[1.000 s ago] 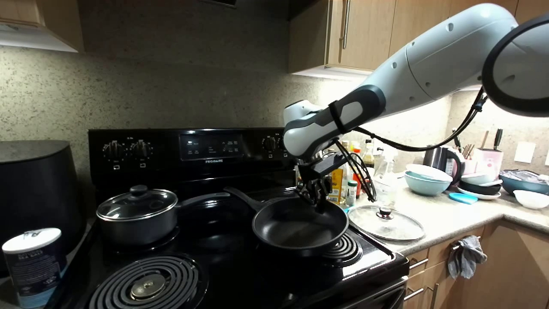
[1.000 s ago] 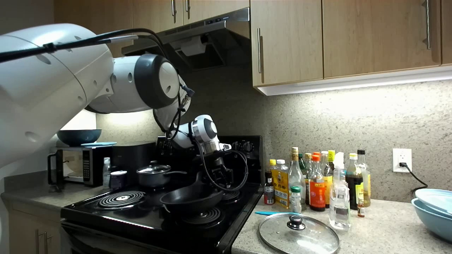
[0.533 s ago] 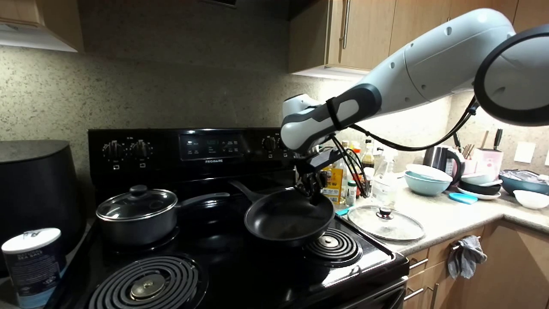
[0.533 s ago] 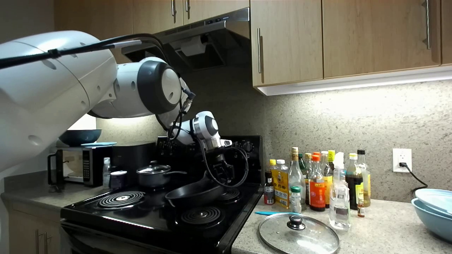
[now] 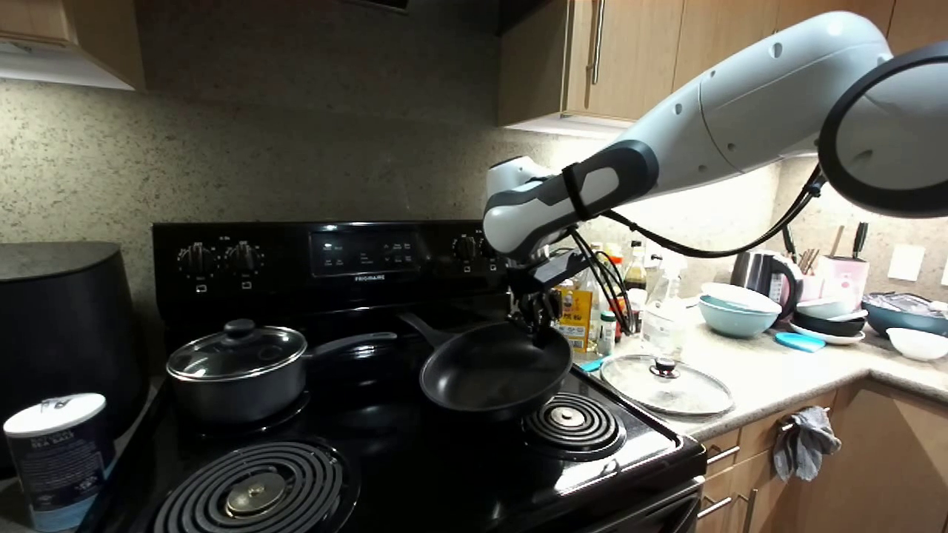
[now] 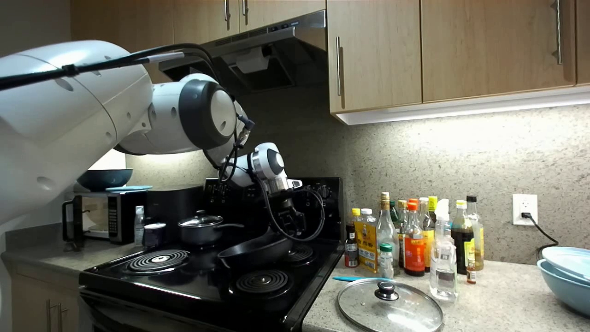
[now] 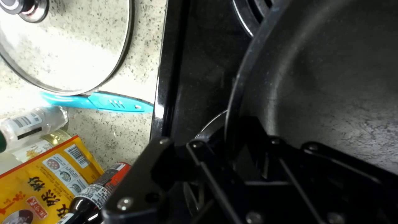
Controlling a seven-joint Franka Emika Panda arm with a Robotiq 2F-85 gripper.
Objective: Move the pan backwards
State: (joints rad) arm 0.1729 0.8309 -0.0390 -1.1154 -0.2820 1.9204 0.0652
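End effector [image 7: 233,135] clamped on pan [image 5: 495,370] rim; lidded pot [image 5: 237,381] near, bottles [image 6: 414,251] beside stove [image 5: 429,481].

I'm standing in a kitchen: a pot [image 5: 237,396] and a pan [image 5: 489,370] at the stove [image 5: 415,474], a hood [image 6: 262,44] above it, cupboards [image 6: 375,55] over the counter [image 6: 502,295]. Bottles [image 6: 415,253] crowd the counter's back edge, a lid [image 6: 364,304] lies by its stove-side edge, and a kettle [image 5: 752,274] stands near its far corner.
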